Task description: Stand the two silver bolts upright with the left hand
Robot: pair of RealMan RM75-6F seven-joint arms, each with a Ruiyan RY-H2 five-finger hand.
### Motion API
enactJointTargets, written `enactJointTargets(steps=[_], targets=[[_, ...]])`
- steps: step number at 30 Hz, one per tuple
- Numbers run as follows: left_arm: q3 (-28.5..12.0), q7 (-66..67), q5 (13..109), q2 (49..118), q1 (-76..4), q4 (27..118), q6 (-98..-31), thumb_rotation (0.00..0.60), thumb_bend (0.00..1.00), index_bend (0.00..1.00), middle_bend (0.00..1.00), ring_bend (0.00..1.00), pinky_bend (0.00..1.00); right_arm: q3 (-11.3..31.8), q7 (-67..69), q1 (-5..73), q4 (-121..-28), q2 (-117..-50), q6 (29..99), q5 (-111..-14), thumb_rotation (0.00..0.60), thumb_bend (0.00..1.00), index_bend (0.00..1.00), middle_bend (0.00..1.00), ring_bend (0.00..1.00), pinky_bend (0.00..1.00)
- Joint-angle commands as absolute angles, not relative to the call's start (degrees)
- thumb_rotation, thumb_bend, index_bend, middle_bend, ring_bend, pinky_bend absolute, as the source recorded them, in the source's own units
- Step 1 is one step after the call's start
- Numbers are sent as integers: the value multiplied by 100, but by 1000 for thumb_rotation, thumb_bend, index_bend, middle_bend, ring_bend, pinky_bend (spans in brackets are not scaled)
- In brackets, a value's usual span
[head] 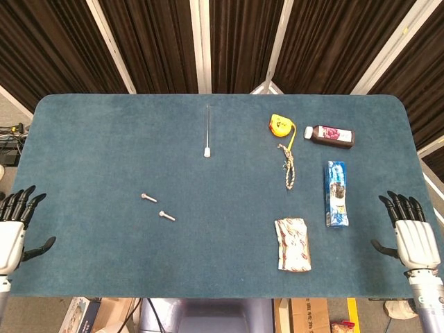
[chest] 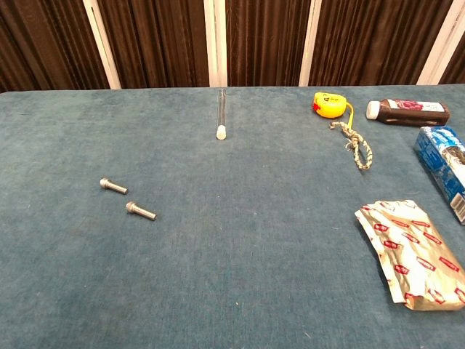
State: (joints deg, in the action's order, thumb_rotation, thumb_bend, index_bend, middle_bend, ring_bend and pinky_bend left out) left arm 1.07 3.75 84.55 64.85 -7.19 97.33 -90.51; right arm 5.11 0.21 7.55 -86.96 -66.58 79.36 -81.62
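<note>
Here both bolts lie flat, left hand spread empty at table edge.

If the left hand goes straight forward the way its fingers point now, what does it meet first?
Probably nothing. The left hand is open at the table's left edge, fingers pointing toward the far side. Both bolts lie well off to its right.

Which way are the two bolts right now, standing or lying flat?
Both lying flat. The far bolt and the near bolt rest lengthwise on the table, untouched; the left hand is off at the edge.
</note>
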Motion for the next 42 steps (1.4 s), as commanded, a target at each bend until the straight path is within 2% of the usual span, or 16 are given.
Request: enactJointTargets(steps=[1, 13, 16, 23, 26, 30, 34, 42], targets=[[107, 369, 8521, 6493, -723, 9758, -9025, 600, 297, 141, 11, 0, 0, 513, 13, 759, -8686, -6660, 7929, -8155, 600, 157, 145, 91, 65, 0], [138, 675, 8840, 6559, -960, 9680, -8589, 600, 285, 195, 23, 0, 0, 538, 48, 705, -8754, -6621, 8051, -8152, 600, 157, 145, 91, 65, 0], [-29, 991, 8804, 6597, -1316, 9653, -8129, 600, 285, 210, 34, 0, 0, 536, 55, 691, -8775, -6604, 8064, -8146, 600, 157, 145, 91, 65, 0], [-611, 1641, 8426, 6830, -2583, 9377, -6469, 600, 299, 264, 46, 0, 0, 552, -39, 689, -8777, -6632, 8068, -8100, 600, 157, 145, 91, 65, 0], [-762, 1649, 8183, 6990, -2988, 9354, -5862, 600, 319, 288, 50, 0, 0, 546, -127, 694, -8782, -6657, 8049, -8076, 600, 157, 145, 91, 65, 0], [-850, 1933, 7931, 7249, -3358, 9259, -5366, 600, 329, 301, 51, 0, 0, 531, -210, 695, -8813, -6671, 8033, -8068, 600, 157, 145, 91, 65, 0], [-876, 2161, 7716, 7508, -3586, 9253, -5099, 600, 329, 325, 51, 0, 0, 534, -236, 688, -8833, -6672, 8033, -8045, 600, 158, 145, 91, 65, 0], [-842, 2794, 7359, 8032, -3862, 9238, -5080, 600, 336, 372, 55, 0, 0, 556, -201, 673, -8850, -6654, 8049, -8014, 600, 157, 145, 91, 65, 0]])
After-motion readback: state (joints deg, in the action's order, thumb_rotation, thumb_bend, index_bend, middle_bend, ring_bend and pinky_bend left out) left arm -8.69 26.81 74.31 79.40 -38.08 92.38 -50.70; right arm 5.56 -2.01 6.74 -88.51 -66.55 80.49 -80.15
